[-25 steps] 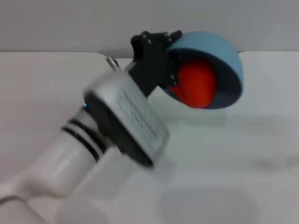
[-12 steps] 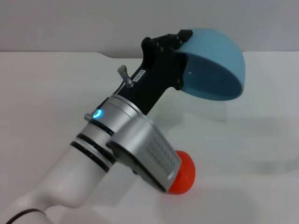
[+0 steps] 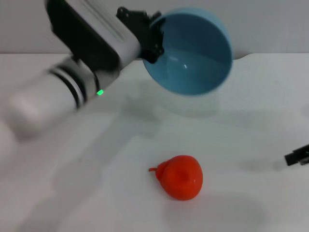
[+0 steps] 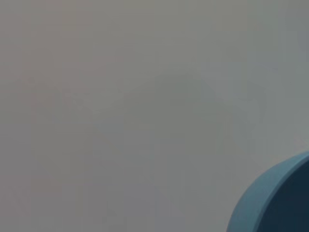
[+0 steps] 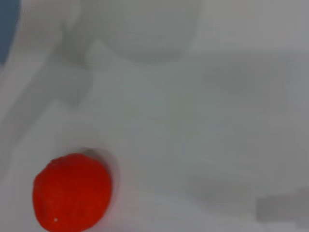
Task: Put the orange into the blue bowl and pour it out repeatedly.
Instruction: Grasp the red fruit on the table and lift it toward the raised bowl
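Observation:
The orange (image 3: 181,177) lies on the white table near the front, its stem nub pointing left; the right wrist view also catches the orange (image 5: 72,191). The blue bowl (image 3: 193,53) hangs in the air above the far middle of the table, tilted so its empty glossy inside faces me. My left gripper (image 3: 152,36) is shut on the bowl's left rim. A curved slice of the bowl (image 4: 275,198) shows in the left wrist view. Only a dark tip of my right gripper (image 3: 298,156) shows at the right edge of the head view.
The white table (image 3: 251,135) spreads under everything, with a pale wall behind it. My left arm (image 3: 63,87) crosses the upper left of the head view. The bowl casts a soft shadow on the table below it.
The orange dropped out of the tipped bowl and now rests on the table. My left arm has swung left, turning the bowl's opening toward me.

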Robot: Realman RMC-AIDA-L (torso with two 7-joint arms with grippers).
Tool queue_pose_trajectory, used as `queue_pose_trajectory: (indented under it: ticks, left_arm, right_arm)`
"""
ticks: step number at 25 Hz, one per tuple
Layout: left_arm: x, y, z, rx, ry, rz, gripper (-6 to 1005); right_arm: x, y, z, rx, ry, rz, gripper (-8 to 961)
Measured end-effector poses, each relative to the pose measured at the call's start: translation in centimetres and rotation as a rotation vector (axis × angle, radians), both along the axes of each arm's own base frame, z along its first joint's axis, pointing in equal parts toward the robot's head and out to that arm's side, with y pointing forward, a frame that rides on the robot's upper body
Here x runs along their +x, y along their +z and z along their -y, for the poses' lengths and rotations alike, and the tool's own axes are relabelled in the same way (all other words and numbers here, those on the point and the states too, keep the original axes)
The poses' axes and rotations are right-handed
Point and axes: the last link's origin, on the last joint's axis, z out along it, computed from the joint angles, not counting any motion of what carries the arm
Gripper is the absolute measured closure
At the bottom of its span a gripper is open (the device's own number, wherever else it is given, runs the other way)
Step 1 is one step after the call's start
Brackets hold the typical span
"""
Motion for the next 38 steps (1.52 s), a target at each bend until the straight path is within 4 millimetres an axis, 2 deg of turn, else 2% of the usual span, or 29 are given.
queue_pose_trajectory:
  ticks: [2, 4, 9, 12, 13, 16, 19, 24, 26, 31, 37, 38]
  left_arm:
    - [-0.5, 1.6, -1.3, -0.211, 0.127, 0.095, 1001]
    - [-1.0, 2.2, -1.7, -0.306, 0.192, 0.111, 1000]
    - [-2.7, 3.9, -1.7, -0.554, 0.377, 0.039, 1000]
    - [-3.4, 5.3, -1.6, -0.576, 0.525, 0.029, 1000]
    - [-4.2, 6.5, -1.4, -0.570, 0.639, 0.017, 1000]
    - [-5.0, 7.5, -1.1, -0.558, 0.738, -0.001, 999]
    - [-5.6, 8.3, -0.4, -0.543, 0.821, -0.030, 999]
    - [-6.1, 8.7, 1.2, -0.575, 0.880, -0.087, 999]
    - [-6.0, 8.7, 1.4, -0.578, 0.884, -0.093, 999]
    - [-5.9, 9.0, 1.4, -0.567, 0.888, -0.088, 1000]
    - [-6.0, 9.4, 1.5, -0.554, 0.901, -0.088, 1000]
    - [-6.0, 9.4, 1.5, -0.551, 0.904, -0.091, 1000]
  right_arm:
    - [-0.6, -0.7, -0.6, -0.020, 0.031, 0.009, 507]
    - [-1.3, -1.6, -1.1, -0.053, 0.065, 0.011, 507]
    - [-2.9, -3.8, -2.1, -0.134, 0.140, 0.046, 507]
    - [-4.3, -4.7, -3.0, -0.127, 0.235, 0.032, 507]
    - [-5.0, -5.0, -3.3, -0.115, 0.283, 0.001, 507]
    - [-6.8, -5.6, -4.2, -0.022, 0.425, -0.140, 507]
    - [-7.4, -6.3, -4.4, 0.044, 0.560, -0.254, 507]
    - [-8.1, -7.8, -3.6, -0.026, 0.769, -0.307, 507]
    - [-9.1, -9.0, -3.2, -0.111, 0.848, -0.286, 507]
    - [-9.9, -10.4, -3.0, -0.220, 0.898, -0.226, 507]
    - [-9.9, -11.9, -3.1, -0.288, 0.890, -0.169, 344]
    - [-9.7, -12.1, -3.1, -0.290, 0.884, -0.159, 340]
